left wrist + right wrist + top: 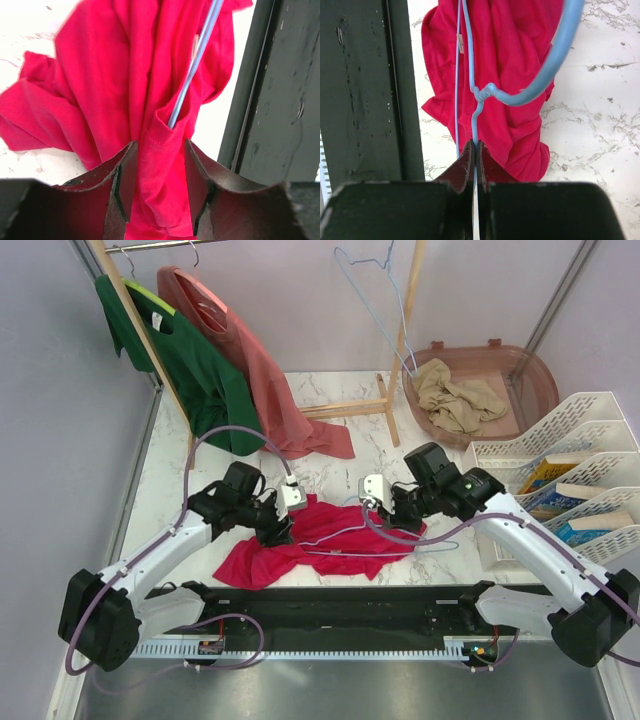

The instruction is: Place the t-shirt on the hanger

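Jaws of the left gripper (160,150) sit half-closed on a bunched fold of the crimson t-shirt (95,75), which lies crumpled on the marble table (180,470). The hanger (196,55) enters the cloth there. The right gripper (476,150) pinches its wire tight. Risk: pulling could slip the fold free or swivel the thin wire.

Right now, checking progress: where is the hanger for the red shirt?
In the top view, the hanger lies across the red t-shirt at the front middle of the table; the right gripper pinches its wire near the hook.
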Controlling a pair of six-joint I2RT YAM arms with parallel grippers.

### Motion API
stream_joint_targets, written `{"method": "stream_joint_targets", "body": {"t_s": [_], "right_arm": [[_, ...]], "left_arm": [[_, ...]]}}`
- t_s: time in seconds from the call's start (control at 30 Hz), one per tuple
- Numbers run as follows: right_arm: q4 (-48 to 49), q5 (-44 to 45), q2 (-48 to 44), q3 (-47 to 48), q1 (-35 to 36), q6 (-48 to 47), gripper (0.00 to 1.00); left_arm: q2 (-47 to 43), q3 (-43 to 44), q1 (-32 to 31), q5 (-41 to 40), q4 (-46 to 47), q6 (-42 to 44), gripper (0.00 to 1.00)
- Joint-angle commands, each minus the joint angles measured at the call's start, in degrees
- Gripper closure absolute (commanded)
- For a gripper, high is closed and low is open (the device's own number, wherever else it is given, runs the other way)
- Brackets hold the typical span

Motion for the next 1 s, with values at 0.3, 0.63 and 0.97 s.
{"method": "stream_joint_targets", "body": {"t_s": [0.3,0.63,0.97], "right_arm": [[5.5,-5.9,2.3,-0.2,0.2,-1.8,1.00],[8.4,-7.9,4.1,-1.2,0.2,-0.3,1.00],[17.2,-10.7,7.5,-1.9,0.2,6.3,1.00]], "left_arm": [[2.2,-7.4,0.3,3.9,6.4,19.3,0.55],[5.0,-5.8,0.2,9.0,8.7,20.6,0.76],[4.0,-2.8,-0.6,9.9,13.6,10.5,0.90]]}}
